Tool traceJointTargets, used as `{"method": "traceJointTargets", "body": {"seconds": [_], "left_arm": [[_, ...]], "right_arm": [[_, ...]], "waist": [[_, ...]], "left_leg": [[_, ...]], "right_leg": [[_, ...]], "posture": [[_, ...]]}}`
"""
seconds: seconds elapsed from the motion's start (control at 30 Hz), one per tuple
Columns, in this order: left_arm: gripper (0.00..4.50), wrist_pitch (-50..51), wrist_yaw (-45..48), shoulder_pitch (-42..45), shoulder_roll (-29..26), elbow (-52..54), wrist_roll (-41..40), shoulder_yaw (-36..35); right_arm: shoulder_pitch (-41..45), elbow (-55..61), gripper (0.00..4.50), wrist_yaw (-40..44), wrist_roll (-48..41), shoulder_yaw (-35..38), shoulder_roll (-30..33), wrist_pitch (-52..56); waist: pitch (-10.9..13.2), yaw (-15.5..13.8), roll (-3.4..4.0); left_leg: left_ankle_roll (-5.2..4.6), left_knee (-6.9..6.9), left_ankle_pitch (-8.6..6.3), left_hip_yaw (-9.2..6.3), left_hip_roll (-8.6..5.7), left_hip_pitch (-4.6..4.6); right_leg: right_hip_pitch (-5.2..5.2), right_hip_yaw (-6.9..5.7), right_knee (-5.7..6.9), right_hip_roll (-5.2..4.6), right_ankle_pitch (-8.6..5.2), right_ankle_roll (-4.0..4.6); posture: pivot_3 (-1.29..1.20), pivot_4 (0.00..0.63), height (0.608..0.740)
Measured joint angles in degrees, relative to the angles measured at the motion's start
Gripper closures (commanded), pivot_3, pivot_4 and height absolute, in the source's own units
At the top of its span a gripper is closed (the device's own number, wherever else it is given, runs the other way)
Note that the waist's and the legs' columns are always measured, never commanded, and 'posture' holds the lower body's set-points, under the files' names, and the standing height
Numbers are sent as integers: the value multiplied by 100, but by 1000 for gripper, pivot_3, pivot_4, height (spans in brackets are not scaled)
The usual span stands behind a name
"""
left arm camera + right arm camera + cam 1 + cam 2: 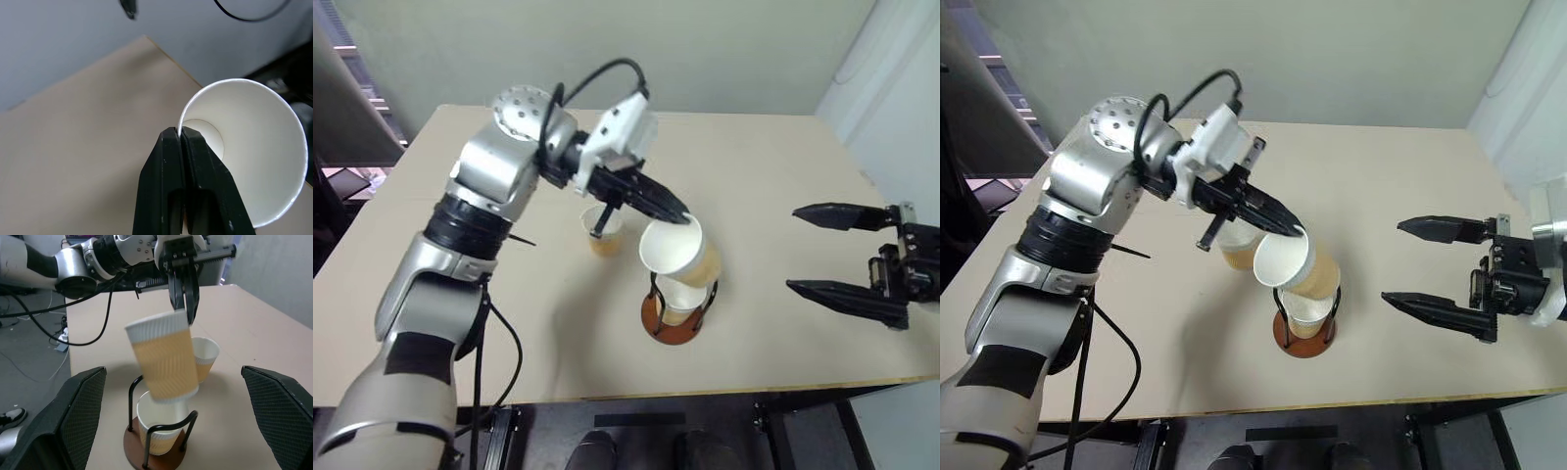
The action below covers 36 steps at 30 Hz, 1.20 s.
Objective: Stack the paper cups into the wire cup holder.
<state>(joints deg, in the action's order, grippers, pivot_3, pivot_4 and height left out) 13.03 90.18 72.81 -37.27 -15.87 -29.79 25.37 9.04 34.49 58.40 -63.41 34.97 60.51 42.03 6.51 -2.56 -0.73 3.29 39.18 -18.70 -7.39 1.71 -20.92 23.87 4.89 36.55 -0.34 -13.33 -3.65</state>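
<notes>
Nearest the head camera, near the front edge of the pale desk (783, 176): wire cup holder (676, 315), reddish-brown disc base flat on the top, two black wire loops upright, one paper cup (157, 427) seated upright inside them. Directly above that, held cup (678, 252), tilted steeply, white mouth turned toward the camera, tan ribbed wall toward the far side, bottom end hanging over the mouth of the cup in the holder; touching or not cannot be told. Left pincer (682, 217) clamped fully shut on the rim of the held cup, one black finger inside the wall and one outside, reaching in from the upper left. Behind the holder, third cup (604, 231), upright on the desk, partly hidden by the left pincer, apart from the holder. Right pincer (1425, 264) at the right side of the desk, level, pointing toward the holder, two black fingers spread wide with nothing between them, well apart from the cups.
</notes>
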Motion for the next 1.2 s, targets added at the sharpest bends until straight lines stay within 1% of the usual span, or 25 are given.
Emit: {"method": "traceJointTargets", "body": {"seconds": [0.13, 0.37, 0.53, 0.63, 0.73, 0.97, 1.07, 1.17, 1.2], "left_arm": [[4466, -322, 4, 111, -87, -201, 4, 425], [4466, -807, 8, 303, 30, -440, 148, 976], [4466, -1193, 10, 515, 33, -616, 146, 1384], [4466, -1577, 13, 667, 180, -939, 343, 1617], [4466, -1828, 16, 730, 307, -1164, 497, 1737], [4466, -2108, 21, 933, 399, -1323, 460, 2028], [3861, -2133, 23, 937, 423, -1324, 359, 2090], [2843, -2131, 24, 956, 419, -1325, 243, 2126], [2422, -2132, 25, 963, 417, -1325, 238, 2151]], "right_arm": [[-225, 75, 0, -98, -21, 292, 16, 96], [-520, 277, 0, -193, -165, 660, 62, 216], [-625, 338, 0, -268, -167, 710, 62, 218], [-733, 416, 0, -330, -146, 719, 61, 204], [-862, 431, 0, -338, -82, 729, 44, 192], [-1087, 482, 0, -390, -1, 804, -75, 145], [-1142, 543, 0, -408, 10, 900, -82, 118], [-1191, 617, 0, -436, 12, 905, -85, 102], [-1199, 632, 0, -437, 13, 905, -86, 96]], "waist": [[0, -17, 0], [0, -46, 0], [0, -55, 0], [0, -70, 0], [0, -74, -1], [0, -81, 0], [0, -82, 0], [0, -82, 0], [0, -82, 0]], "left_leg": [[-1, 0, 0, 4, 0, -2], [-5, 0, -2, 6, -6, -10], [-8, 0, -3, 7, -5, -11], [-11, 2, -5, 6, -6, -10], [-16, 6, -7, 8, -7, -13], [-23, 7, -11, 15, -12, -18], [-28, 12, -13, 22, -15, -19], [-31, 18, -14, 23, -15, -19], [-33, 22, -15, 23, -15, -18]], "right_leg": [[-1, 1, -6, 1, -1, -6], [-3, 1, -23, 5, -1, -15], [-4, 1, -27, 4, 0, -18], [-7, 1, -28, 4, 0, -20], [-9, 1, -32, 4, 2, -26], [-12, -2, -51, 5, 8, -37], [-12, -3, -52, 5, 12, -43], [-14, -3, -51, 5, 14, -46], [-16, -2, -51, 5, 14, -47]], "posture": [[0, 150, 740], [0, 150, 740], [0, 150, 740], [0, 150, 740], [0, 150, 740], [0, 150, 740], [0, 150, 740], [0, 150, 740], [0, 150, 740]]}}
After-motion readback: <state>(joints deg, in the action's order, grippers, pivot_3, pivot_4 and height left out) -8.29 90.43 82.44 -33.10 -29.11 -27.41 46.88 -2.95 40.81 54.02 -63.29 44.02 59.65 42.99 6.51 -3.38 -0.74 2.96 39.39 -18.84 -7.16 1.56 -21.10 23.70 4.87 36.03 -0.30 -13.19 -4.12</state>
